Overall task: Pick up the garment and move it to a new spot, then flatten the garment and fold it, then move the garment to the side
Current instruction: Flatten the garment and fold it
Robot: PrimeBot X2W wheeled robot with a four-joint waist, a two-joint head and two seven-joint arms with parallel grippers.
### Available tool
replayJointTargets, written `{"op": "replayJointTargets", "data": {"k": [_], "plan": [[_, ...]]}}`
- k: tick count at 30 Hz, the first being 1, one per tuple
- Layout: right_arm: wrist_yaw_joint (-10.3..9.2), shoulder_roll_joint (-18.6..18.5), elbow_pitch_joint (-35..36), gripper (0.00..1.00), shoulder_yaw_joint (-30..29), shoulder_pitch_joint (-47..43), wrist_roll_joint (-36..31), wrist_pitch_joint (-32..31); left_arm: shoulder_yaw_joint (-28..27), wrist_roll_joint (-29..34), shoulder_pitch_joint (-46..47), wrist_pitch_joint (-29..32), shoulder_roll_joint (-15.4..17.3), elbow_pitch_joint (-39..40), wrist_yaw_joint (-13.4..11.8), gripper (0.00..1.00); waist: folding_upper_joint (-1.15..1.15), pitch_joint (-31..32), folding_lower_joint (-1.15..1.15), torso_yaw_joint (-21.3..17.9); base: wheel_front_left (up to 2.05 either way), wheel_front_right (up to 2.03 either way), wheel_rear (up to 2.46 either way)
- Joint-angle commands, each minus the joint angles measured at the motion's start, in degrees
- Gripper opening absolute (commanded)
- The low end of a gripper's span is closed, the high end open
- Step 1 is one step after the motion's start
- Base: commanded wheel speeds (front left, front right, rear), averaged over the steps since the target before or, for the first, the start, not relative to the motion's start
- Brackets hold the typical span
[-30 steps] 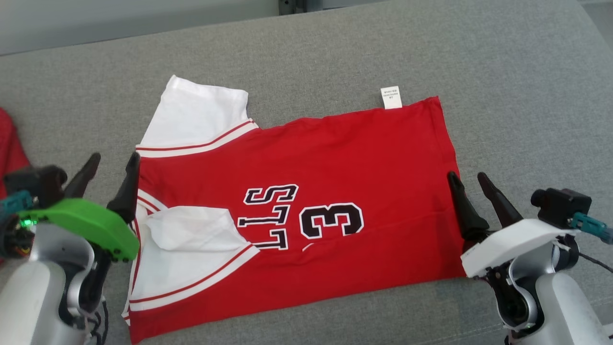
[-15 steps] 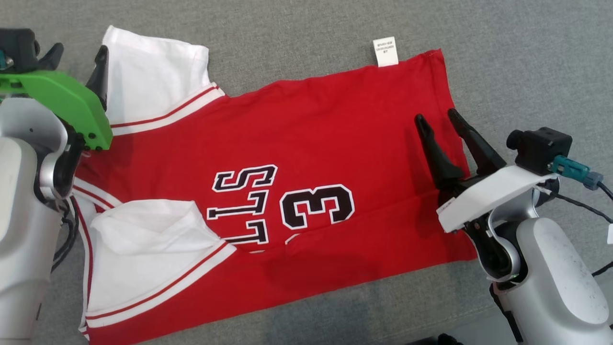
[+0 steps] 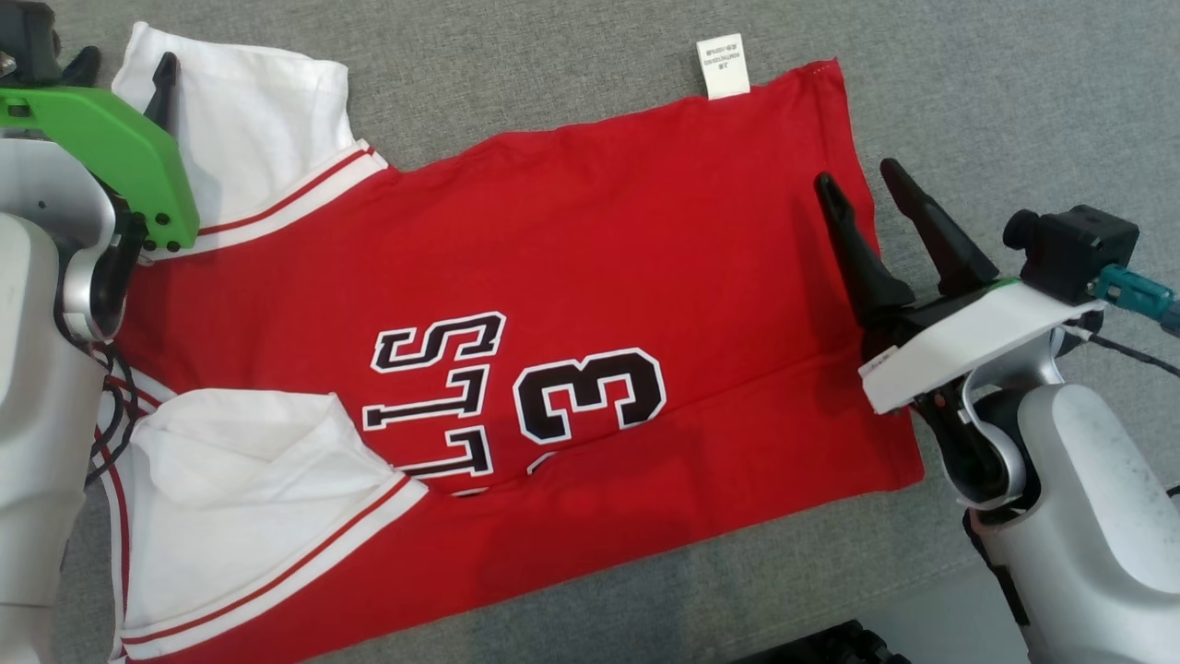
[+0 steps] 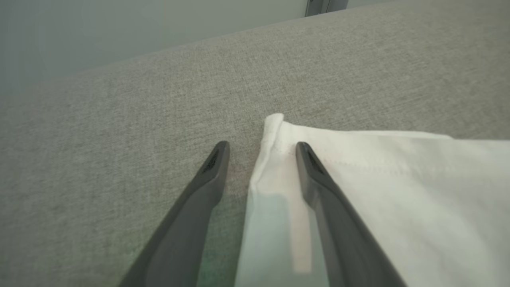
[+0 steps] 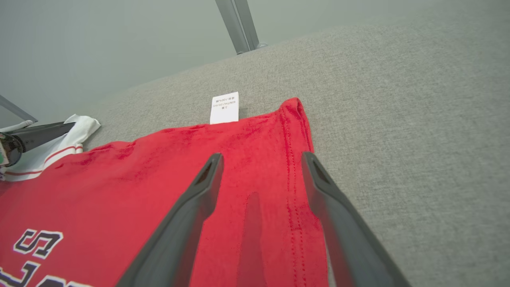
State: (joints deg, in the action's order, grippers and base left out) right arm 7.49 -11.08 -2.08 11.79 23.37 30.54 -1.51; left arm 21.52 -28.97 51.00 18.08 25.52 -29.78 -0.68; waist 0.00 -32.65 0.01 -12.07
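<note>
You were at the red shirt (image 3: pixel 599 258).
Your left gripper (image 4: pixel 261 147) was open around the white sleeve (image 4: pixel 398 179); your right gripper (image 5: pixel 261 159) was open over the hem (image 5: pixel 295 131).

Looks like a lab or test room: wide grey woven upholstery (image 5: pixel 398 119) spreads under and beyond the right fingers (image 5: pixel 183 223), ending ahead of their tips at a plain pale wall (image 5: pixel 99 48) with a grey metal post (image 5: pixel 237 24).
</note>
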Motion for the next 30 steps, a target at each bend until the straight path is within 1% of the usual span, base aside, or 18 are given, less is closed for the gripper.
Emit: {"op": "replayJointTargets", "data": {"k": [1,5,10,17,22,23,24,25,28,30], "plan": [[0.0,-0.8,0.1,1.0,-0.4,1.6,-0.7,-0.4,0.8,0.4,-0.3,-0.2,-0.6,-1.0,0.6,0.01,0.0,0.2,-0.01,0.3,0.0,0.0,0.0],[0.0,-3.1,-2.0,1.0,-1.4,4.5,-3.1,-1.9,1.1,0.4,-0.2,-2.8,-1.1,-0.5,1.2,0.0,0.0,1.2,-0.01,1.7,0.0,0.0,0.0],[0.0,-5.8,-7.4,1.0,-1.2,9.5,-6.2,-4.9,0.6,-0.4,-1.3,-7.3,-2.6,1.6,1.5,0.0,0.0,2.5,-0.01,4.7,0.0,0.0,0.0],[0.0,-9.4,-16.2,1.0,0.7,15.5,-6.7,-8.7,0.6,-1.5,-3.7,-10.2,-3.6,5.9,1.5,0.0,0.0,2.4,-0.01,9.1,0.0,0.0,0.0],[-0.01,-11.8,-20.9,1.0,3.7,17.8,-4.2,-11.6,1.0,-2.0,-5.2,-10.7,-4.2,7.9,1.2,0.0,0.0,2.3,-0.01,10.9,0.0,0.0,0.0],[-0.01,-12.1,-21.6,0.97,4.4,18.0,-3.9,-12.2,1.1,-1.9,-5.5,-10.8,-4.3,8.1,1.1,0.0,0.0,2.4,-0.01,11.0,0.0,0.0,0.0],[-0.01,-12.5,-22.1,0.8,4.9,18.1,-3.5,-12.6,1.1,-2.0,-5.7,-10.9,-4.5,8.3,1.1,0.0,0.0,2.5,-0.01,11.1,0.0,0.0,0.0],[-0.01,-12.8,-22.6,0.51,5.3,18.1,-3.1,-12.8,1.1,-2.2,-6.0,-11.1,-4.6,8.4,1.1,0.0,0.0,2.7,-0.01,11.2,0.0,0.0,0.0],[-0.02,-13.9,-23.4,0.29,6.4,18.6,-2.1,-13.1,1.0,-2.7,-6.6,-11.4,-4.6,8.7,1.2,0.0,0.0,3.2,-0.01,11.2,0.0,0.0,0.0],[-0.02,-14.1,-24.0,0.0,7.1,19.0,-1.8,-12.5,0.6,-3.3,-7.2,-12.0,-4.6,8.9,1.3,0.0,0.0,3.6,-0.01,11.0,0.0,0.0,0.0]]}}
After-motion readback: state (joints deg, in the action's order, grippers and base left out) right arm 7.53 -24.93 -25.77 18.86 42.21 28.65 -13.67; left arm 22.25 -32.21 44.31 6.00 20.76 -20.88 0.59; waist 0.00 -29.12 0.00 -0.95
